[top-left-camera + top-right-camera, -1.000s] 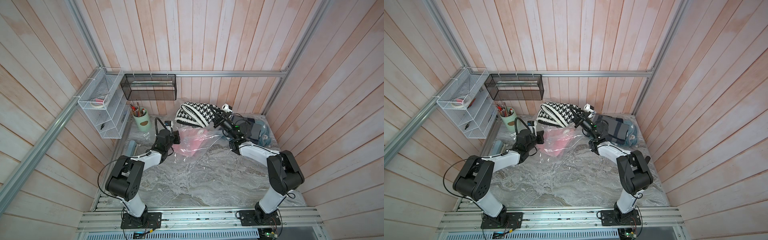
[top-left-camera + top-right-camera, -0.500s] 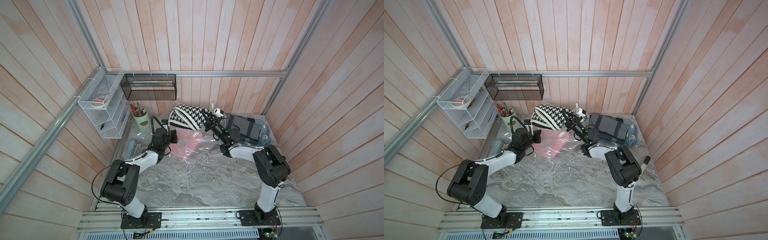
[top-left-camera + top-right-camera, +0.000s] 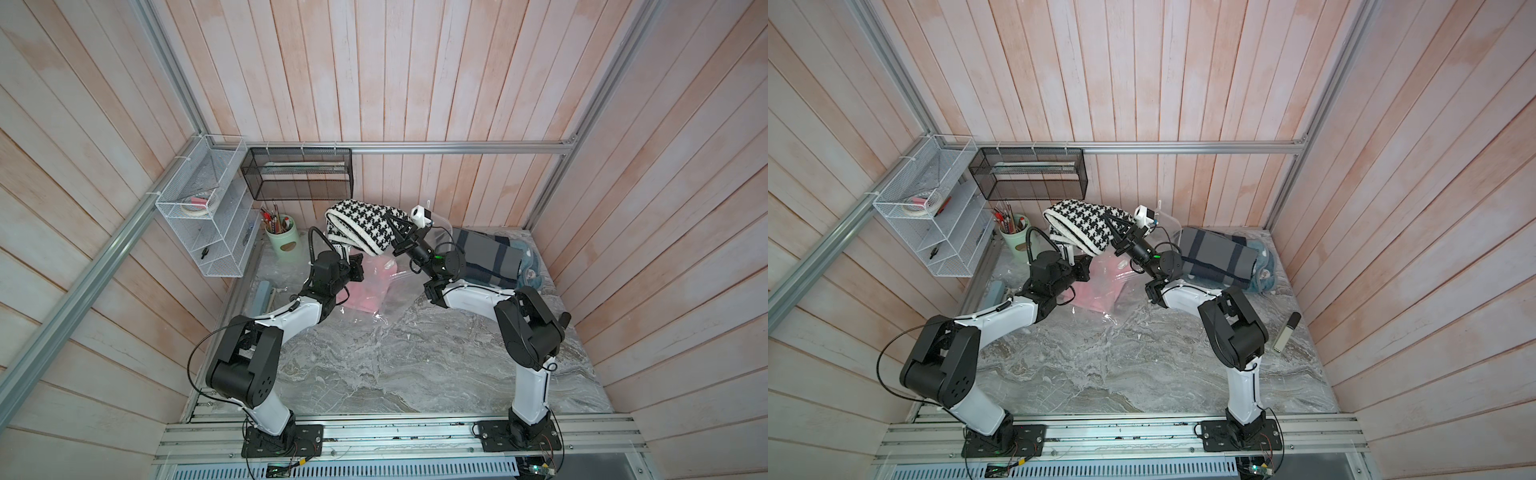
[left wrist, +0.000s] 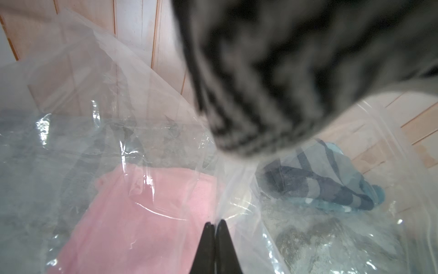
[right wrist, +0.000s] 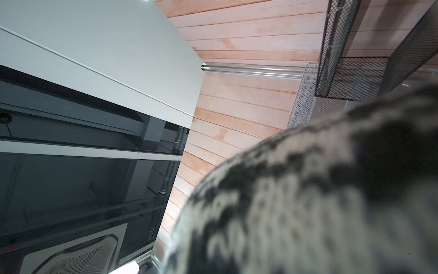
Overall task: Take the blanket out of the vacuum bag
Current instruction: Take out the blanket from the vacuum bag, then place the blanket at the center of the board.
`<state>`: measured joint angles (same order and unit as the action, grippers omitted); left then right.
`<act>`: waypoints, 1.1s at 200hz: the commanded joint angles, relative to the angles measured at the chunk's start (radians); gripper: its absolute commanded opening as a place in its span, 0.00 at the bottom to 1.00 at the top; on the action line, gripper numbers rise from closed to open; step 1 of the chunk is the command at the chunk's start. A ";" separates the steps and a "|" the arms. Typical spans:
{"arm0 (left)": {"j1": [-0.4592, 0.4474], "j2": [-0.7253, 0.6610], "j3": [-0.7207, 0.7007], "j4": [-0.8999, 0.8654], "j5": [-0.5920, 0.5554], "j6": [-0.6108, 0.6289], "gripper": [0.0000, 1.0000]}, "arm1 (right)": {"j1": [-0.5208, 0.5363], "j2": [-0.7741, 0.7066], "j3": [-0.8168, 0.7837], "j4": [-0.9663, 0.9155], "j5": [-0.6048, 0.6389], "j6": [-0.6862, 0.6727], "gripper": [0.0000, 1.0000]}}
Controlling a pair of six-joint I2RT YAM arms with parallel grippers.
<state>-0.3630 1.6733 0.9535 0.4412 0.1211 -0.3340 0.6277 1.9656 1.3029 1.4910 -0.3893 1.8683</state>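
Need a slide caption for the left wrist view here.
Left gripper shut on the crinkly transparent plastic vacuum bag, pink folded cloth seen through it, blurred black-and-white houndstooth blanket hanging over it.

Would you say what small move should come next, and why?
Probably carry the houndstooth blanket clear of the vacuum bag: the right gripper holds it raised, but its lower end hangs near the plastic the left gripper pinches.
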 commanded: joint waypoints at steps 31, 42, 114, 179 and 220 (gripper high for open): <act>-0.031 0.084 0.026 -0.085 -0.181 0.007 0.00 | -0.049 -0.097 0.080 0.019 0.000 -0.013 0.00; -0.031 0.078 0.011 -0.101 -0.214 0.006 0.00 | -0.075 -0.141 0.045 0.007 -0.020 -0.025 0.00; -0.030 -0.011 -0.083 -0.140 -0.264 0.015 0.00 | -0.414 -0.635 -0.345 -0.377 -0.236 -0.308 0.00; -0.029 -0.052 -0.136 -0.113 -0.170 0.001 0.00 | -0.599 -0.966 -0.297 -1.298 -0.150 -0.997 0.00; -0.022 -0.070 -0.141 -0.119 -0.182 0.010 0.00 | -0.610 -1.053 -0.532 -1.331 -0.035 -1.044 0.00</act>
<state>-0.3954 1.6299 0.8257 0.3298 -0.0597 -0.3256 0.0227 0.9394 0.9012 0.2771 -0.5117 0.9352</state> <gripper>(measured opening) 0.044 0.082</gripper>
